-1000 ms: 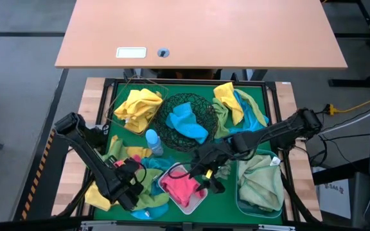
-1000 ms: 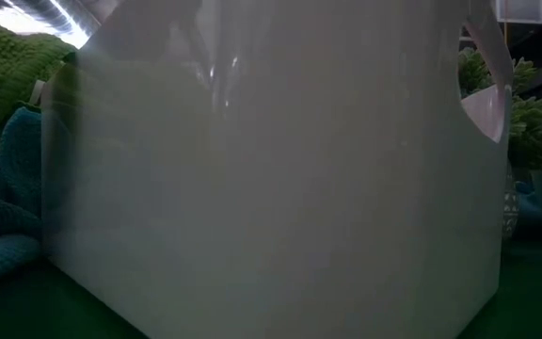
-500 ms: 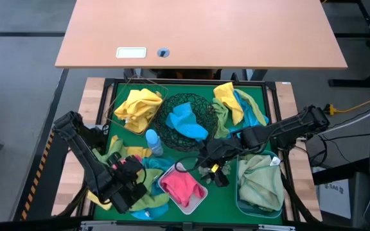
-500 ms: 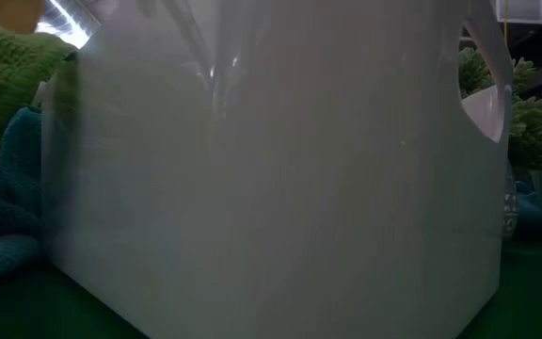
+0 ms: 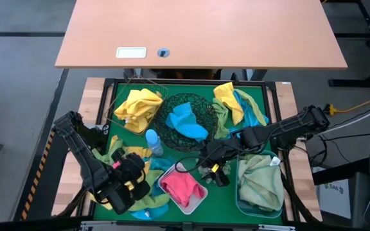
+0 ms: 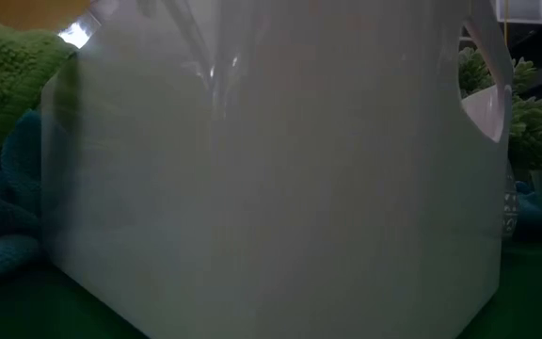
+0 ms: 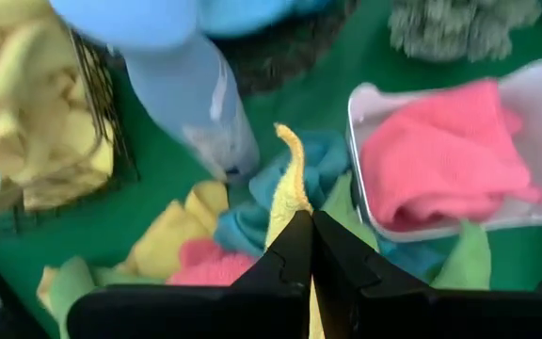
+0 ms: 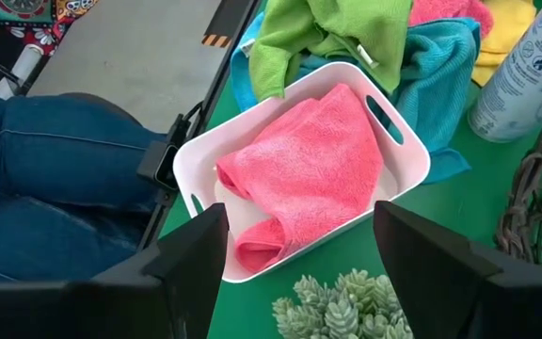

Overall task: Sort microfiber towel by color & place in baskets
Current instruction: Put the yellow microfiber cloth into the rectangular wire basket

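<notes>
Left pincer (image 7: 310, 247), clenched on a soft yellow microfiber towel (image 7: 288, 188), had lifted it slightly higher than before. Right pincer (image 8: 294, 247) stayed released above the white rectangular tub (image 8: 398, 141) holding a pink cloth (image 8: 304, 174).

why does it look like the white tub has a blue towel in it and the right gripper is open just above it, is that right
Not quite. The towel in the white tub is pink, not blue; the right wrist view shows it plainly, folded inside the tub. The rest holds: the right gripper is open just above that tub.
</notes>
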